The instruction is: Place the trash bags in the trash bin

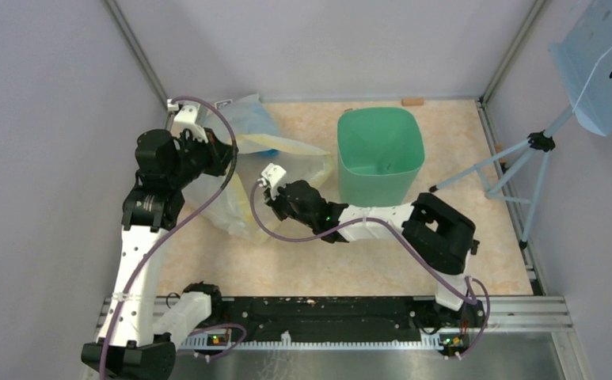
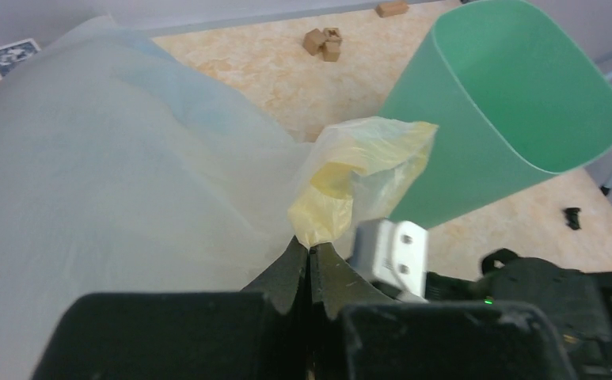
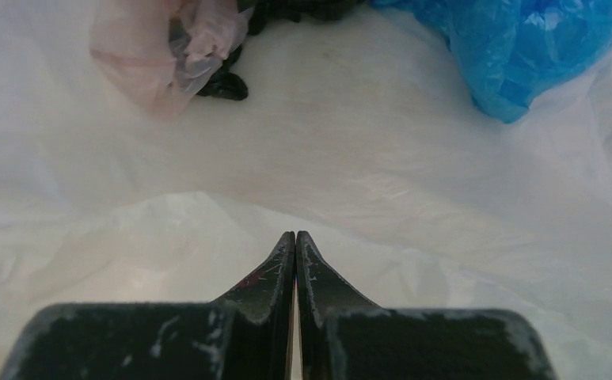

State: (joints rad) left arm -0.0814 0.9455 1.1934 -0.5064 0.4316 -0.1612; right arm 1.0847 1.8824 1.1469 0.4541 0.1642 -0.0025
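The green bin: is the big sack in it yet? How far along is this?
Nothing is done yet: the bin holds no bag. The left jaws pinch the yellowish edge of the big sack; the right jaws, shut, are near the blue bag. To do: lift the sack, bin it.

blue bag (image 3: 532, 47) crinkly; sack (image 2: 128, 158) translucent film; green bin (image 1: 370, 188) smooth plastic

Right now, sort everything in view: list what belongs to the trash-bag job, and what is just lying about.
Job: clear-yellowish trash sack, with the blue bag and pink plastic wad in it; mint-green bin.

Lying about: wooden blocks; patterned card; tripod.
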